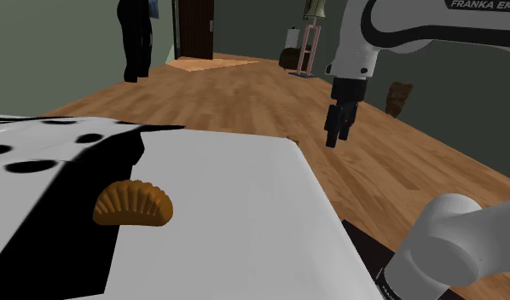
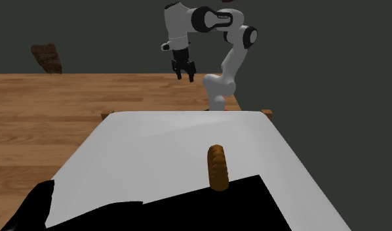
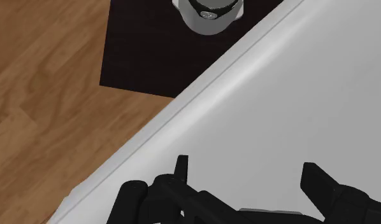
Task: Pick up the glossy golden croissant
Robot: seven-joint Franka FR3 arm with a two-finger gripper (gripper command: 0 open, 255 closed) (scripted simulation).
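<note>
Presently the gripper hangs in the air with its two fingers standing apart and nothing between them. In the wrist view it is over the rim of the white tabletop, with the wooden floor and the dark stand just beyond that rim. The croissant, golden-brown and ribbed, lies flat on the tabletop well apart from the gripper, toward the shoulder view's left. It sits at the border of a black area that cuts into the white surface. The step in hand is judged to be the approach, with no grasp begun. To do it well, the gripper should carry across until it is directly above the croissant. The wrist should turn so the fingers straddle its narrow width at the thick middle, then descend squarely before closing. The curved, glossy crust may slip if gripped near a tapered end.
</note>
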